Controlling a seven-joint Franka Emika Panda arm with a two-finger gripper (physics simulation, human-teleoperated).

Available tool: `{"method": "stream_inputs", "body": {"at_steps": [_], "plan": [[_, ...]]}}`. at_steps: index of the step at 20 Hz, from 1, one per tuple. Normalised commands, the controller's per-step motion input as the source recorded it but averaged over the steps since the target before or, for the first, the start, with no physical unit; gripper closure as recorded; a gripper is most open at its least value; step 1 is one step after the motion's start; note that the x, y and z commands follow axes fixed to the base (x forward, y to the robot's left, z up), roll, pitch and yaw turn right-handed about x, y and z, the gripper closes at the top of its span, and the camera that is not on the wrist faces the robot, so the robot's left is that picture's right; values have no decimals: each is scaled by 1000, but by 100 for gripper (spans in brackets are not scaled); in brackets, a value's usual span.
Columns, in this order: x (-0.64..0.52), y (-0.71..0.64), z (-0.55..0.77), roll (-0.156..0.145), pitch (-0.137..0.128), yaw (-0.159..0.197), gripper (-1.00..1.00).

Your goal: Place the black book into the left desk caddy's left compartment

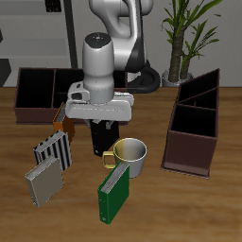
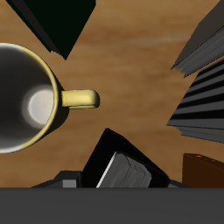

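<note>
The black book (image 1: 96, 149) stands upright under my gripper (image 1: 97, 135), between the striped book and the mug. The jaws are closed on its top edge. In the wrist view the black book (image 2: 107, 150) fills the space right at my gripper (image 2: 124, 175), black cover around grey page edges. I cannot tell whether the book's bottom touches the table. The left desk caddy (image 1: 194, 128) is dark brown, narrow and slanting. It stands well apart from the gripper, beyond the mug, and its compartments look empty.
A yellow-rimmed mug (image 1: 130, 157) (image 2: 31, 101) stands close beside the gripper. A green book (image 1: 113, 194) (image 2: 61, 22) leans nearer the front edge. A striped book (image 1: 53, 151) (image 2: 206, 101), a grey book (image 1: 43, 181) and a brown one (image 1: 61, 120) stand on the gripper's other side. A second caddy (image 1: 43, 95) stands farther back.
</note>
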Motion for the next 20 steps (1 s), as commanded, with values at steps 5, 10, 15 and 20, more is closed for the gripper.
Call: {"method": "stream_inputs", "body": {"at_steps": [5,10,15,20], "plan": [[-124,108,440,15,-18,-9,100],[-221,150,490,28,-14,-7,100],[-287,255,617,37,-49,8,100],[-238,296,784,8,-61,-5,100]]}}
